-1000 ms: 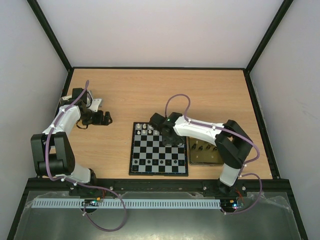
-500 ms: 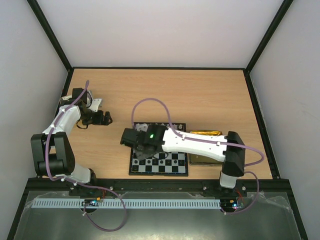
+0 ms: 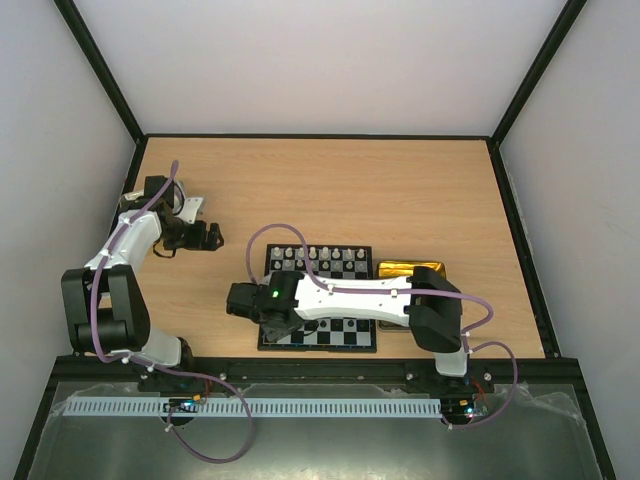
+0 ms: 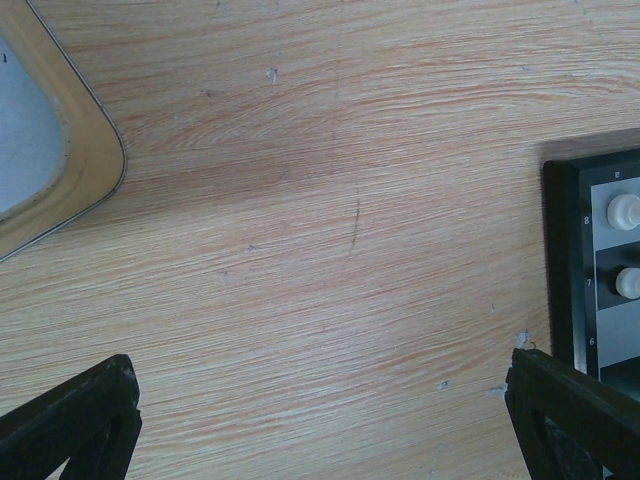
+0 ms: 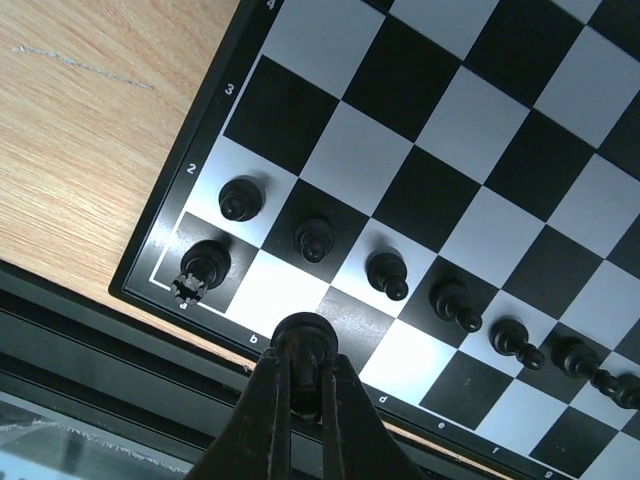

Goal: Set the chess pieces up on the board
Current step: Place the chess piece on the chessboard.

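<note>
The board (image 3: pixel 350 333) lies at the table's near middle, with white chess pieces (image 3: pixel 315 255) lined along its far rows. My right gripper (image 5: pixel 303 360) is shut on a black piece (image 5: pixel 303 335), held above the near edge by the b and c files. On the squares beyond it, a black rook (image 5: pixel 200 268) stands in the corner. Several black pawns (image 5: pixel 314 238) stand along the second row. My left gripper (image 4: pixel 320 370) hangs open over bare wood just left of the board (image 4: pixel 562 260), where two white pieces (image 4: pixel 624 210) show. Nothing is between its fingers.
A gold tin (image 3: pixel 410 270) sits against the board's right side, partly under my right arm. A flat rounded-corner lid (image 4: pixel 60 150) lies left of my left gripper. A black rail (image 5: pixel 100 350) runs along the near table edge, close under my right fingers.
My right arm has swung from the board's far right, by the tin, across to its near-left corner, gripper still shut. The left arm has not moved.
</note>
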### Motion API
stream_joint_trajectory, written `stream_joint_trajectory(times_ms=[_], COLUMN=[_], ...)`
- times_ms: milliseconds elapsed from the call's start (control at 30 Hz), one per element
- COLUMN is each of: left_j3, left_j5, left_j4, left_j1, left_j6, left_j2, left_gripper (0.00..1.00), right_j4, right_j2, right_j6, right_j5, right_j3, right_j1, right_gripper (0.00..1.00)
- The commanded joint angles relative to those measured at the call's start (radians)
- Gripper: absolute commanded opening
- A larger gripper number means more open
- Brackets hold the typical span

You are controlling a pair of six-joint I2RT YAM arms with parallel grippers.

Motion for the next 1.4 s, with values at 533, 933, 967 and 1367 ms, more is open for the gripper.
stream_joint_trajectory(times_ms=[533, 933, 967, 1367], left_j3=[0.006, 0.003, 0.003, 0.002], left_j5=[-0.001, -0.001, -0.001, -0.001], left_j4=[-0.009, -0.008, -0.008, -0.008], left_j1=[-0.003, -0.003, -0.004, -0.004], left_j6=[-0.005, -0.004, -0.004, -0.004], left_j2=[-0.019, -0.017, -0.017, -0.016], left_gripper=[0.99, 0.99, 0.99, 0.99], right_j4=[0.117, 0.171, 0.177, 0.191], right_j2=[0.026, 0.03, 0.032, 0.046], right_j6=[-0.008, -0.01, -0.01, -0.019], right_j5=[-0.04, -0.07, -0.075, -0.098], right_j3=[-0.099, -0.147, -0.15, -0.152], right_j1=[-0.005, -0.011, -0.011, -0.014], right_gripper=[0.02, 0.02, 0.02, 0.02])
